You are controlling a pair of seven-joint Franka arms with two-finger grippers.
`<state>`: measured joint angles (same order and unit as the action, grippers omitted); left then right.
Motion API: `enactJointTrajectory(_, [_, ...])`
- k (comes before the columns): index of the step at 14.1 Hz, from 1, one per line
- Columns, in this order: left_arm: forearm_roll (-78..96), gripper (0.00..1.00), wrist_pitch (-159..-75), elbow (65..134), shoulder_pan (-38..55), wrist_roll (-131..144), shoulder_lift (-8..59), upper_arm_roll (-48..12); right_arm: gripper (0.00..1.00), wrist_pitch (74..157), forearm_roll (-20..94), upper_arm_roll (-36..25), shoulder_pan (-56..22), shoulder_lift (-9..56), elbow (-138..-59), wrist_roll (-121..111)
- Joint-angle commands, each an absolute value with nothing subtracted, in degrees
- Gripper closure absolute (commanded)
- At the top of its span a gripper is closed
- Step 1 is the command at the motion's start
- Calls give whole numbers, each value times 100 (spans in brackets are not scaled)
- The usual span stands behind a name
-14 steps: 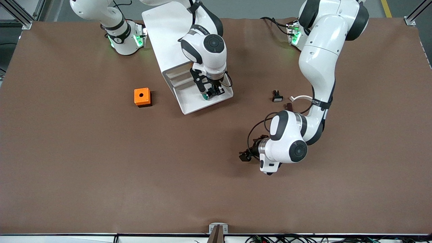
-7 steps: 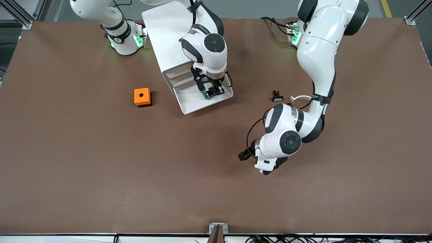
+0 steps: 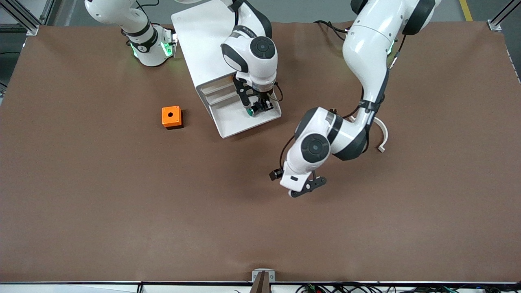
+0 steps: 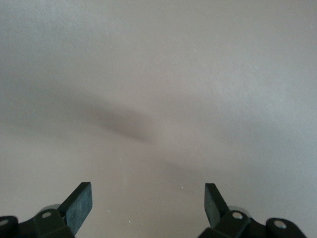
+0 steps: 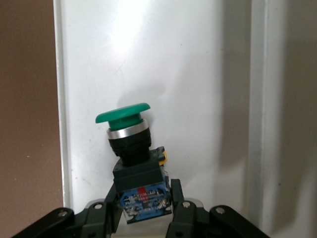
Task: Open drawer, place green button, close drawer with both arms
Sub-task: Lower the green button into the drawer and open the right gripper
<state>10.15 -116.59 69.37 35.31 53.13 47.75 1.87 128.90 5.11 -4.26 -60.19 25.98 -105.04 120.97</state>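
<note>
The drawer [image 3: 234, 124], the lowest one of the white cabinet [image 3: 195, 36], is pulled out toward the front camera. My right gripper [image 3: 257, 108] is inside the drawer's tray [image 5: 188, 74], at the corner toward the left arm's end. It is shut on the black body of the button [image 5: 130, 144]. The green cap [image 3: 248, 112] points along the drawer's front wall. I cannot tell whether the button touches the tray floor. My left gripper [image 3: 308, 187] is open and empty over bare brown table, nearer the front camera than the drawer. The left wrist view shows only table between its fingers [image 4: 79, 206].
An orange cube with a hole [image 3: 171, 116] sits on the table beside the drawer, toward the right arm's end. A white curved handle lies on the table by the left arm. The left arm's wrist covers the spot where the small black part lay.
The left arm has swung toward the right arm's end, and its gripper has turned and moved closer to the drawer's front. The right gripper has shifted slightly inside the drawer, still holding the button.
</note>
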Motion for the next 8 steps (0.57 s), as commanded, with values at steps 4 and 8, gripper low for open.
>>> enactJointTrajectory(4, [870,0,-11689,7110,3867,5432,4623,264,0,12456,501,-483,-6091,2733,-10144,12042])
enactJointTrajectory(8, [870,0,-11707,7119,4016,5476,4605,264,0,11735,378,-519,-5916,2725,-9669,10568])
